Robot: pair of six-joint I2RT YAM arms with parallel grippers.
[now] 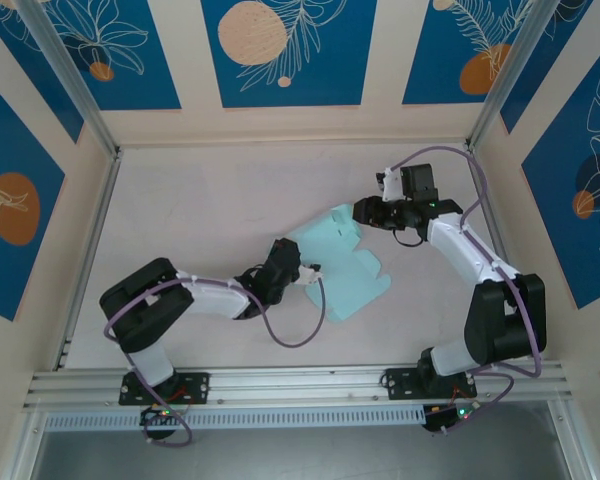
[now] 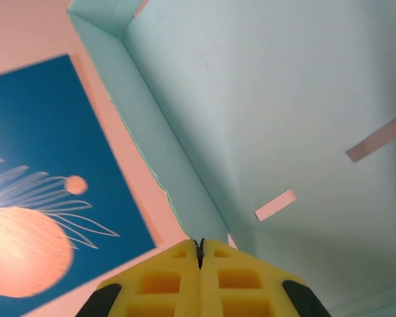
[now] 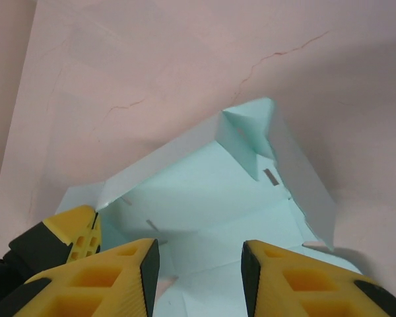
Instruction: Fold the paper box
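The paper box (image 1: pixel 345 268), half-folded mid-table (image 1: pixel 180 200), looks light, floppy and easily creased, best pinched by a flap edge; the left fingers (image 2: pixel 158 284) are pressed together at its left edge, the right fingers (image 3: pixel 297 284) stand apart over its far side.

Both arms (image 1: pixel 208 296) have white links (image 1: pixel 458 248), black joints (image 1: pixel 140 300), looping purple cables (image 1: pixel 302 338) and yellow fingers (image 3: pixel 297 284) moulded with square pockets.
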